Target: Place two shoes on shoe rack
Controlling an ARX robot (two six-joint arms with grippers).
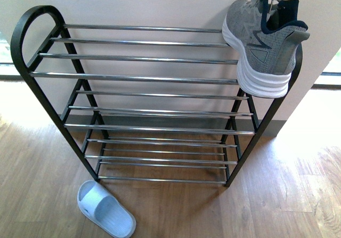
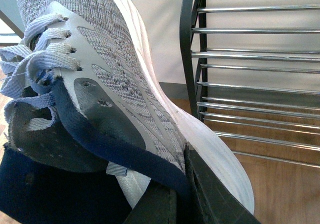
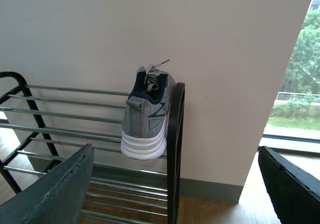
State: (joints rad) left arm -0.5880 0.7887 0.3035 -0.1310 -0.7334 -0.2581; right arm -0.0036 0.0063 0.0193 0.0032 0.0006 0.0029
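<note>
The rack (image 1: pixel 133 78) is standing by the wall (image 1: pixel 160 3), one sneaker (image 1: pixel 264 41) sitting on the right end of its top shelf and a slide (image 1: pixel 106 208) lying on the floor (image 1: pixel 181 214) by its front left foot. The left pincer (image 2: pixel 150 149) is clamping a second sneaker (image 2: pixel 125 83) by the collar beside the rack; the right pincer (image 3: pixel 175 149) is hanging wide open.

Cream wall (image 1: pixel 160 3). Grey baseboard (image 3: pixel 210 190) along the wall's foot. Wood-plank floor (image 1: pixel 287 195) below the wall. Window (image 1: pixel 331 62) right of the wall; trees (image 3: pixel 305 58) beyond.
</note>
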